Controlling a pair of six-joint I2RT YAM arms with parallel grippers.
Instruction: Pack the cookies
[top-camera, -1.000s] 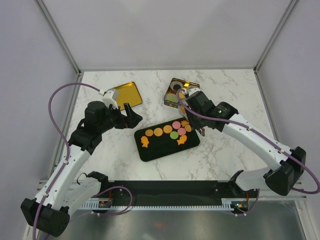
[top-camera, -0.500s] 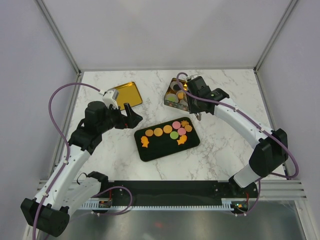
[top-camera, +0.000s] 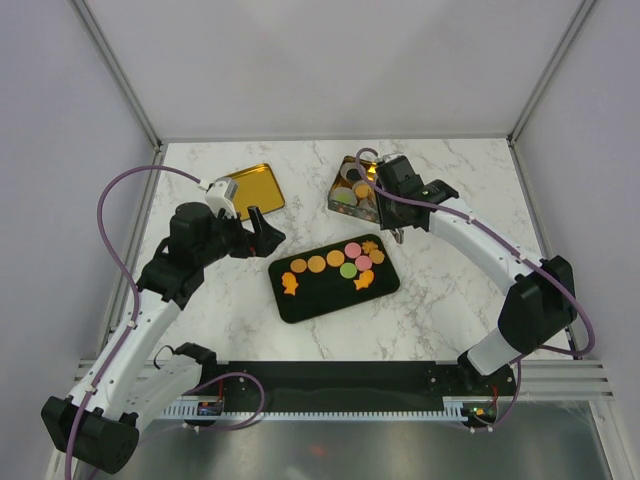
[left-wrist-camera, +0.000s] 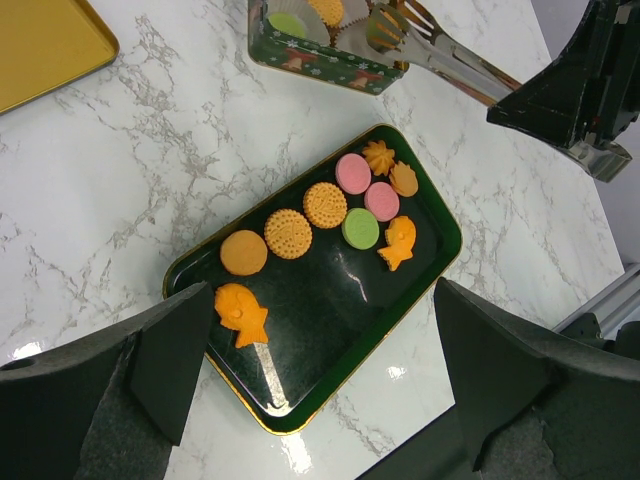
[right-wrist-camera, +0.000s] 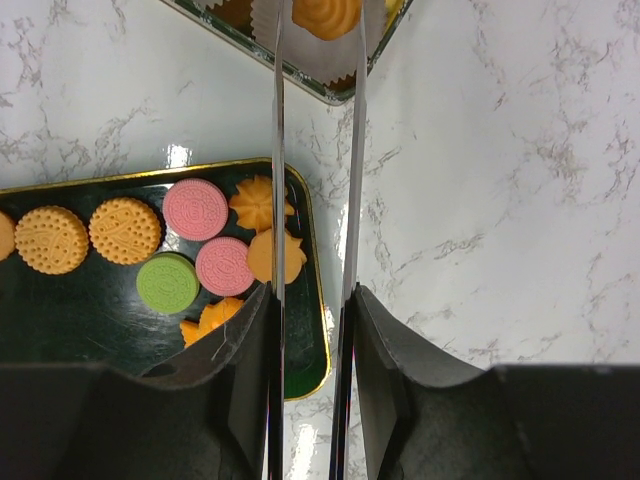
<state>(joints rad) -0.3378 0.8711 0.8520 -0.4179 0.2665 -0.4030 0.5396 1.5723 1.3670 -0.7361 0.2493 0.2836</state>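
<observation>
Several cookies (top-camera: 338, 264), orange, pink and green, lie on a black tray (top-camera: 310, 302); they also show in the left wrist view (left-wrist-camera: 325, 204) and the right wrist view (right-wrist-camera: 195, 208). My right gripper (top-camera: 386, 203) (right-wrist-camera: 312, 300) is shut on metal tongs (right-wrist-camera: 277, 150) (left-wrist-camera: 450, 62). The tongs' tips reach into a green tin (top-camera: 341, 205) (left-wrist-camera: 330, 68) and have an orange swirl cookie (right-wrist-camera: 325, 15) between them, over a pale cup liner. My left gripper (top-camera: 263, 226) (left-wrist-camera: 320, 350) is open and empty, just left of the tray.
A gold tin lid (top-camera: 250, 188) (left-wrist-camera: 40, 45) lies at the back left. The tin holds more cookies in pale liners (top-camera: 347, 176). The tray (right-wrist-camera: 305, 340) lies close in front of the tin on the marble table top.
My right gripper has carried the tongs from the tray's right end back to the tin. In the last half second it moved a little. The left arm has not moved.
</observation>
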